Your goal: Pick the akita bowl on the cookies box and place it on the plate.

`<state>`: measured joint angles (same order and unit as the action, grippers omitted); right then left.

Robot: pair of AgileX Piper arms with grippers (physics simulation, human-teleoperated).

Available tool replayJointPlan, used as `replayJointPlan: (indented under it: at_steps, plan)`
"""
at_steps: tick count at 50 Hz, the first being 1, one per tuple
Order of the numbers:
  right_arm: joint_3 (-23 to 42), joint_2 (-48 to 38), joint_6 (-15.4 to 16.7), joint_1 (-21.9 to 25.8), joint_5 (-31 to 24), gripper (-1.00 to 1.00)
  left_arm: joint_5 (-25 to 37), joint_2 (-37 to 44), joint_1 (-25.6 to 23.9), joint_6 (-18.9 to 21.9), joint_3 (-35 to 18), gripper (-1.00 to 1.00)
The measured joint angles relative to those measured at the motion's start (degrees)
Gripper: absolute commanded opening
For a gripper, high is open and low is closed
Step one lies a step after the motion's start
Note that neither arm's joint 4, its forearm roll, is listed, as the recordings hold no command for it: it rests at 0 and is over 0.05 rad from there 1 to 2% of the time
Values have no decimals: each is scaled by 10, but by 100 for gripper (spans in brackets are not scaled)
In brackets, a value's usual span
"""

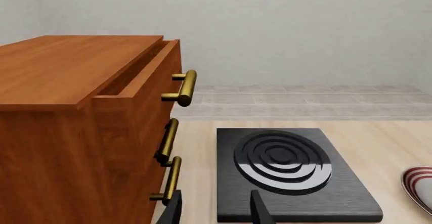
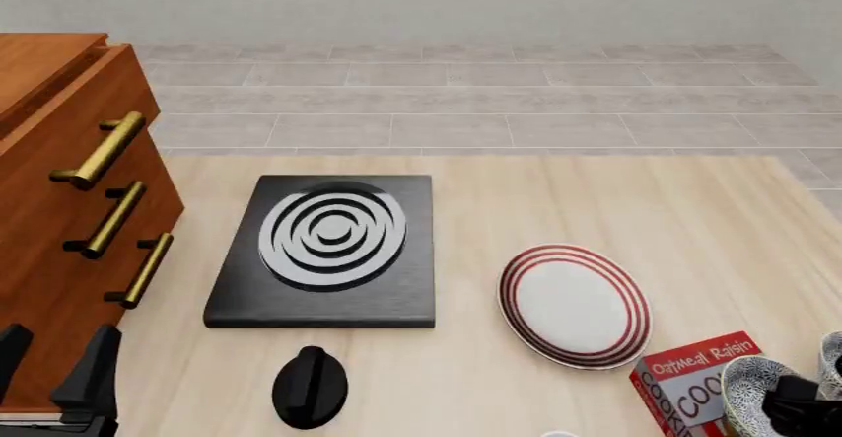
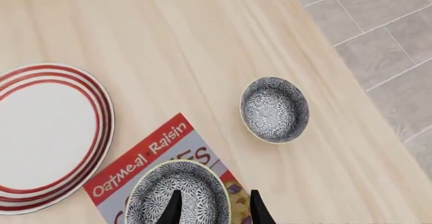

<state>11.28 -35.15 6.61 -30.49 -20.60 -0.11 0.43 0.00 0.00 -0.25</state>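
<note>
presently, akita bowl (image 3: 177, 193) sat atop cookies box (image 3: 145, 155), directly beneath the right end effector (image 3: 213, 204), whose parted fingers straddled its near rim, gripping nothing. plate (image 3: 40, 133) lay beside the box; left end effector (image 1: 214, 209) stood far off, open.

The akita bowl (image 3: 177, 193) sits upright on the red cookies box (image 3: 145, 155), which lies flat just beside the red-ringed white plate (image 3: 40, 133).

The table (image 2: 553, 200) is finished in pale, matt wood grain. The cabinet (image 1: 60, 107) is rendered in smooth reddish wood, fitted with glossy brass-coloured handles (image 1: 185, 87). The black slab (image 2: 326, 252) looks brushed and matt. The plate (image 2: 575, 305) appears smooth and glazed.
</note>
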Motion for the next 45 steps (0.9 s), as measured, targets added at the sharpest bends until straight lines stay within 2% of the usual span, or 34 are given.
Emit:
replayJointPlan:
  at_steps: [45]
  plan:
    - [-56,-54,-14,2,88,100,0,0,0,0,0,100]
